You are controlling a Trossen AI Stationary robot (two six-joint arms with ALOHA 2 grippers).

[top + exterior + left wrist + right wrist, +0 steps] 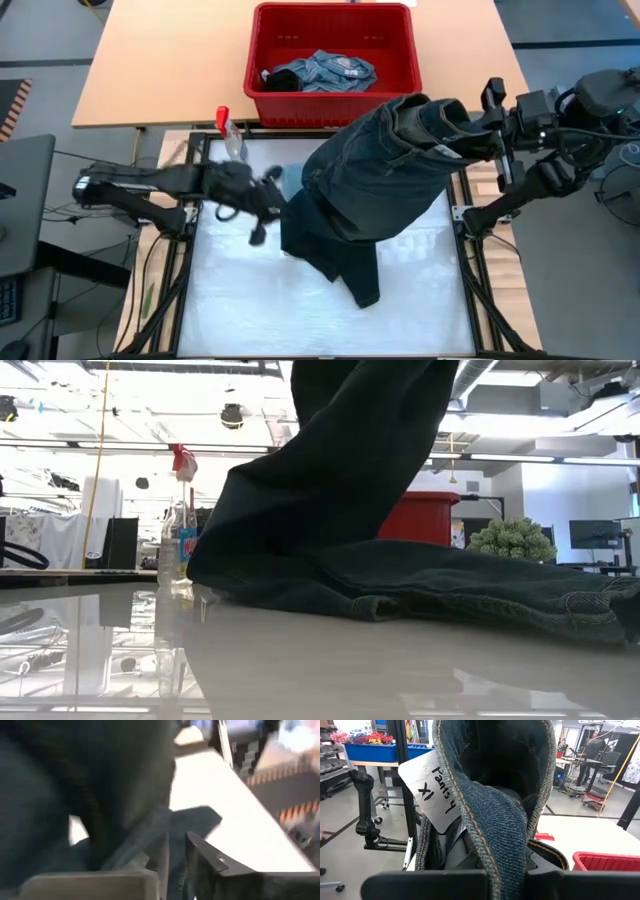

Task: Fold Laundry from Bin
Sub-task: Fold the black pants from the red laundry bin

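Inspector: Status of the jeans (370, 190)?

Operator: They hang at frame centre. The right gripper (462, 128) is clamped on the waistband, upper right, with the legs trailing onto the white table (240, 310).

Inspector: Left gripper (262, 200)?

Operator: At the cloth's left edge, jaws narrow; I cannot tell whether it holds fabric.

Inspector: The bin (332, 58)?

Operator: Top centre, with more laundry (322, 72) inside.

Inspector: Risk?

Operator: In my judgement, a single clamp on heavy denim may slip, and the swinging legs could topple the spray bottle (230, 135).
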